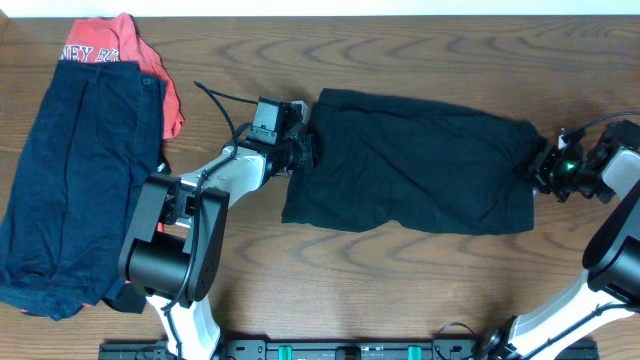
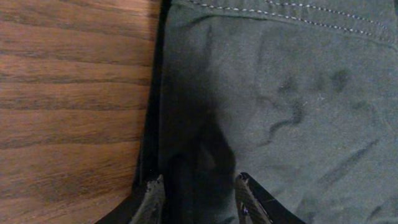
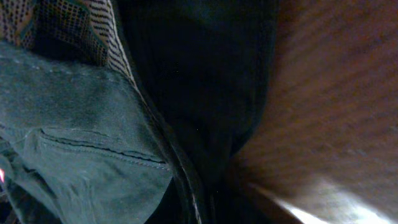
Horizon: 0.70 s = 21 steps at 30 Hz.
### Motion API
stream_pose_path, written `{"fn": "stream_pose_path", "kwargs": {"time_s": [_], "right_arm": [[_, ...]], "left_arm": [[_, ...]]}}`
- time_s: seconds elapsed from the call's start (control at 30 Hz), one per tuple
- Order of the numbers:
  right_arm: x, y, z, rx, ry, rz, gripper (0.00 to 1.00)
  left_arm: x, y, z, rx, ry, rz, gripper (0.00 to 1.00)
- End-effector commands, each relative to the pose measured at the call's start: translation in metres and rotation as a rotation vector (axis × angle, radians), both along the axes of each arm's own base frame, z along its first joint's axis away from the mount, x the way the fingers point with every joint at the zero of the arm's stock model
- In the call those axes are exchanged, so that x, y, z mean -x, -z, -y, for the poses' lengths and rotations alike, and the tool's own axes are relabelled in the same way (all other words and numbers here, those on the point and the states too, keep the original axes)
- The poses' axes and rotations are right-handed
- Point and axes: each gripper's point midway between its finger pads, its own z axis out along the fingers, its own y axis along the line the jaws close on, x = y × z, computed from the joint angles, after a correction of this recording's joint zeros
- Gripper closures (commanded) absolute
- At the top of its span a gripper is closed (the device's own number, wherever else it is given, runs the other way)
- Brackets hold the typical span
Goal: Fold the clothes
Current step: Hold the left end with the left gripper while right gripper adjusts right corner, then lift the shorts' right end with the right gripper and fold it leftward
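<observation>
Black garment point(image 1: 410, 160): lying spread flat across the middle of the counter point(image 1: 420, 290), running left to right and reaching close to the right edge.
Left jaws: sitting at the middle of the garment's left edge, partly closed and pinching a dark fold of the black cloth. Showing in the left wrist view as two fingertips point(image 2: 154, 200) with fabric filling the gap between them.
Right jaws: pressing together at the garment's right end, on the side toward the far edge of the counter. Crowded by dark cloth in the right wrist view, too close and dim for telling whether any of it is caught between them.
Garment's left hem point(image 2: 155, 93): running straight along bare wood, just left of the pinched fold.
Stitching point(image 2: 280, 9): showing as a pale dotted line across the cloth ahead of the left jaws.
Lining point(image 3: 68, 25): showing pale, dotted and striped, at a turned-back part of the garment beside the right jaws.
Navy-blue shorts point(image 1: 80, 180): lying at the left end of the counter, stretching from the far-left corner toward the near edge. Resting on top of the tee, well apart from the black garment.
Coral-red tee point(image 1: 150, 60): lying under the shorts, peeking out at the far-left corner and along their right side.
Writing point(image 1: 90, 52): showing on the tee as pale block letters, reading roughly "NEY BA", with the rest hidden.
</observation>
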Motion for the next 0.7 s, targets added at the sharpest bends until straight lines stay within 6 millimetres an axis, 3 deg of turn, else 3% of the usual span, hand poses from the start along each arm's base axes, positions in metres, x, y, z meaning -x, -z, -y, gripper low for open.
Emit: {"fn": "stream_pose_path", "kwargs": {"time_s": [0.0,0.13,0.27,0.67], "right_arm": [[-0.008,-0.008,0.01,0.028,-0.025,0.023,0.99],[-0.019,-0.025,0.002,0.04,-0.08,0.032,0.99],[-0.03,-0.045,-0.018,0.051,-0.15,0.02,0.99],[-0.048,-0.12,-0.115,0.137,-0.359,0.103,0.99]], "left_arm": [[0.007,0.019,0.0,-0.014,0.0,-0.056,0.6],[0.007,0.019,0.0,-0.014,0.0,-0.054,0.6],[0.007,0.019,0.0,-0.014,0.0,-0.055,0.6],[0.007,0.02,0.0,-0.014,0.0,-0.056,0.61]]}}
